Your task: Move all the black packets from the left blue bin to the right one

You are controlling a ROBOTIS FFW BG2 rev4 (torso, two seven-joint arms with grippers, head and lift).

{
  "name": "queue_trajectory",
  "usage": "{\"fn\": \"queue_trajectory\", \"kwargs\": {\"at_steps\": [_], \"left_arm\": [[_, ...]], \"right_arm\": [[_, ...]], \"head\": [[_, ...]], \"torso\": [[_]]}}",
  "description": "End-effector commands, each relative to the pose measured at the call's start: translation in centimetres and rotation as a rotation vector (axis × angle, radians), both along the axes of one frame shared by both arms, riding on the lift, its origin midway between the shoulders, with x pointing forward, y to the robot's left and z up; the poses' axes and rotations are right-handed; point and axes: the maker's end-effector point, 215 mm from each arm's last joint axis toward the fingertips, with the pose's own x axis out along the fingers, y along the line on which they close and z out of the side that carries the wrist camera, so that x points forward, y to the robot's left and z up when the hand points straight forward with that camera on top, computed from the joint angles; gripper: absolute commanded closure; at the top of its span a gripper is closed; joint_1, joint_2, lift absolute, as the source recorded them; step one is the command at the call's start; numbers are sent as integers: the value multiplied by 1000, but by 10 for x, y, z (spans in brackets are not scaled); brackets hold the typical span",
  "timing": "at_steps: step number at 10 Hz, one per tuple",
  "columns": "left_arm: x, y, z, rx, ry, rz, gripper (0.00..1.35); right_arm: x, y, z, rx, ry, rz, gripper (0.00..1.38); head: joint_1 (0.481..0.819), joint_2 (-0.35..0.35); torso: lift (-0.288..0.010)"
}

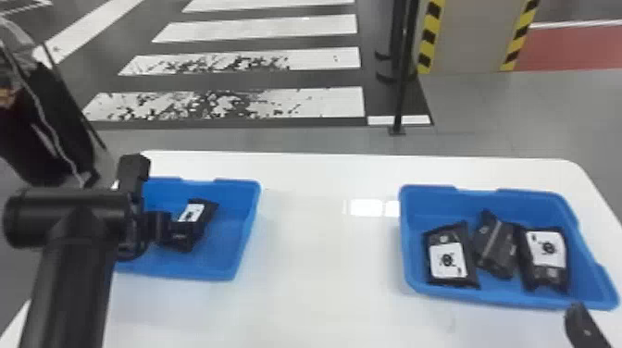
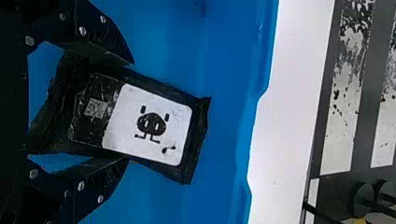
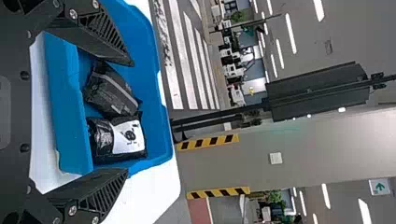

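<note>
Left bin point(image 1: 248, 217), right bin point(image 1: 439, 201) on table point(image 1: 319, 264), packet point(image 1: 192, 212) in left, three packets point(image 1: 495, 245) in right

Black packet point(image 2: 149, 123) between the pincer's fingers

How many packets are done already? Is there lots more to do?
Three black packets already lie in the right blue bin. Another packet is between the left gripper's fingers but isn't gripped yet, in the left blue bin. That one is left to move. I can't see any more there, but the left arm hides part of the bin.
</note>
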Motion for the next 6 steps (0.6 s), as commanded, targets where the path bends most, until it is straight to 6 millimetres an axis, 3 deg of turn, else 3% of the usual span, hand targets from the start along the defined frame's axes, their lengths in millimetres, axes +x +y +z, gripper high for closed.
{"fn": "queue_trajectory", "kwargs": {"at_steps": [1, 2, 4, 6], "left_arm": [[2, 2, -3, 12, -3, -9, 993], [7, 3, 0, 21, -27, -21, 1196], [17, 0, 11, 23, -76, -68, 1210], [10, -14, 47, 28, -171, -105, 1210]], "right_arm": [[0, 0, -2, 9, 4, -1, 154], [-1, 0, -5, 22, 8, -2, 154], [-2, 0, -5, 25, 9, -1, 154], [-1, 1, -1, 28, 0, 5, 154]], "head": [[695, 121], [695, 122], [695, 122], [695, 113]], "torso": [[-146], [-146], [-146], [-146]]}}
